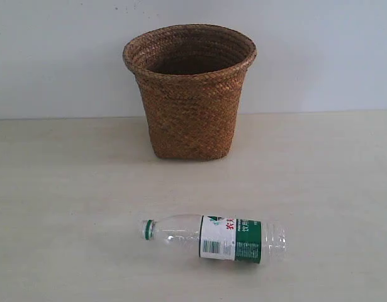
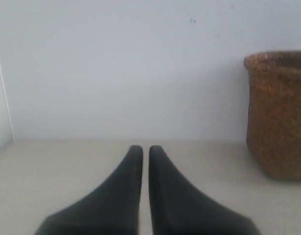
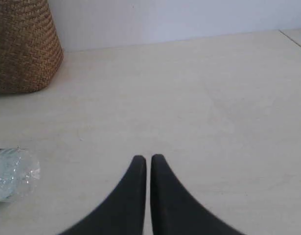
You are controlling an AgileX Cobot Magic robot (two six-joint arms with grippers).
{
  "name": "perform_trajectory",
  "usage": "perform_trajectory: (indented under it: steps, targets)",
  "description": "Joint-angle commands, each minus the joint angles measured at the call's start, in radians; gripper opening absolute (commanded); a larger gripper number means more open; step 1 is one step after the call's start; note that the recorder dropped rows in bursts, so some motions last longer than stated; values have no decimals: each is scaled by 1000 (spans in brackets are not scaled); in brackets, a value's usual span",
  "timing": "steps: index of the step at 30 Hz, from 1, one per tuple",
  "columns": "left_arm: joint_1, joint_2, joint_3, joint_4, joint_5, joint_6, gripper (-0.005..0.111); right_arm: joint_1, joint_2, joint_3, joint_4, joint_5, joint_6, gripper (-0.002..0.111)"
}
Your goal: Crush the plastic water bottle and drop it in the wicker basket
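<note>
Bottle lies flat lower centre on the worktop, basket upright above; left tool and right tool closed, empty.

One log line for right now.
plastic water bottle: lying, uncrushed | wicker basket: upright | left gripper: shut, empty | right gripper: shut, empty

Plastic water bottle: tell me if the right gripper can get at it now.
Probably yes: nothing stands between the shut right gripper and the plastic water bottle lying beside it.
</note>
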Motion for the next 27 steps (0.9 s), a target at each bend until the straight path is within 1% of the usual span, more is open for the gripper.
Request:
perform_trajectory:
  steps: [1, 5, 6, 7, 8, 9, 10, 11, 13, 16, 19, 20, 23, 27]
  targets:
    - [1, -4, -4, -8, -162, 7, 4, 0, -6, 5, 0, -14, 0, 0]
    - [1, -4, -4, -8, -211, 7, 4, 0, -6, 5, 0, -14, 0, 0]
    - [1, -4, -4, -8, -229, -13, 4, 0, -6, 5, 0, -14, 0, 0]
    - [1, -4, -4, -23, -254, -70, 4, 0, -6, 5, 0, -14, 0, 0]
    - [1, -4, -4, -68, -293, -199, 4, 0, -6, 5, 0, -14, 0, 0]
    - [1, -4, -4, -115, -313, -386, 4, 0, -6, 5, 0, -14, 0, 0]
    - [1, -4, -4, -131, -308, -538, 4, 0, -6, 5, 0, -14, 0, 0]
    - [1, -4, -7, -121, -274, -687, 4, 0, -6, 5, 0, -14, 0, 0]
    - [1, -4, -39, -78, -229, -796, 4, 0, -6, 5, 0, -14, 0, 0]
    - [1, -4, -98, 99, -216, -817, 4, 0, -6, 5, 0, -11, 0, 0]
    - [1, 0, -177, 272, -224, -817, 4, 0, -6, 5, 0, -11, 0, 0]
    - [1, 27, -219, 335, -224, -817, 4, 0, -6, 5, 0, -11, 0, 0]
    - [1, 110, -315, 404, -220, -815, 4, 0, -6, 5, 0, -11, 0, 0]
    - [1, 232, -426, 430, -211, -759, 4, 0, -6, 5, 0, -11, 0, 0]
